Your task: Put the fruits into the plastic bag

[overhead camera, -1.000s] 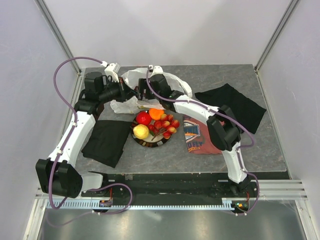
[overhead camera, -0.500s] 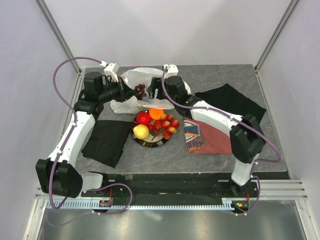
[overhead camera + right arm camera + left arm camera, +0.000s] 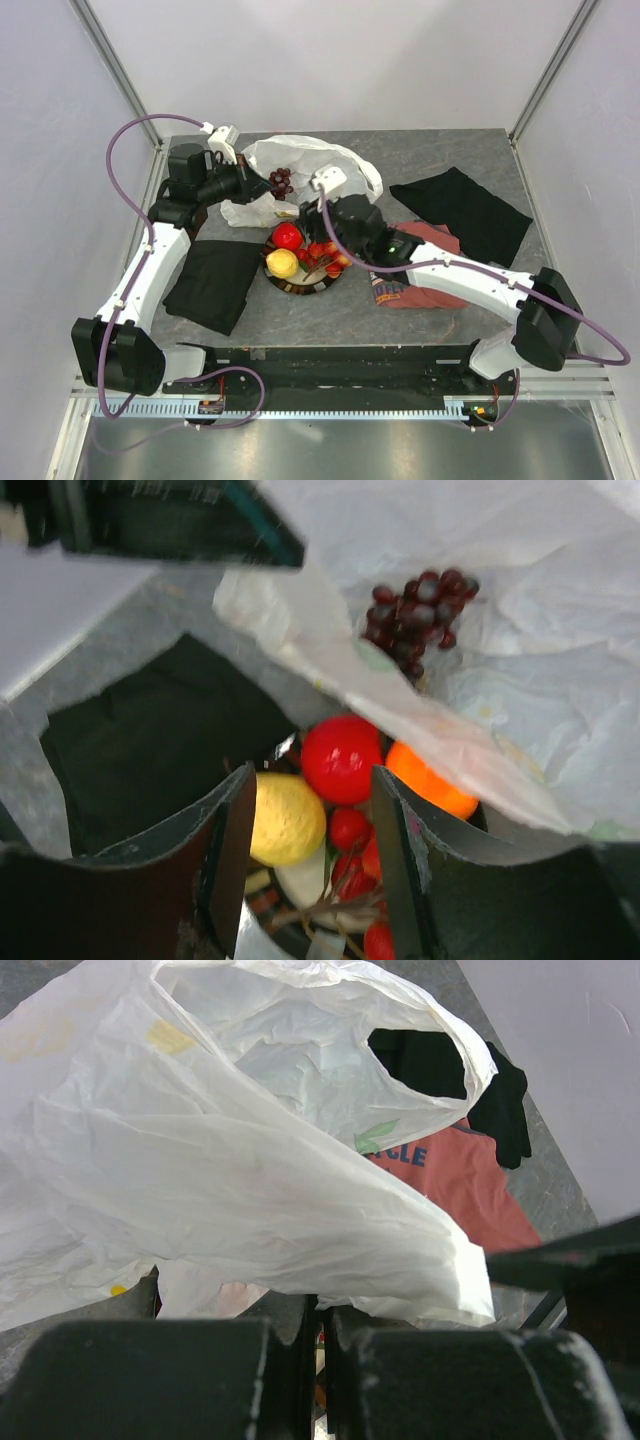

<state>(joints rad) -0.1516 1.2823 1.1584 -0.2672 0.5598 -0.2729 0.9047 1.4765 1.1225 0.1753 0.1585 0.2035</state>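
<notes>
Right wrist: dark grape bunch (image 3: 418,620) lies on crinkly plastic bag (image 3: 545,685).

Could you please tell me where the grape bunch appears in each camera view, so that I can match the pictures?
Top external: the grape bunch lies in the mouth of the plastic bag, above centre, slightly left.
Left wrist: not in view; the crinkled bag fills most of the picture.
Right wrist: upper right of centre, lying on the bag's white film.
Shared landmark: the plastic bag, seen in all three views.
</notes>
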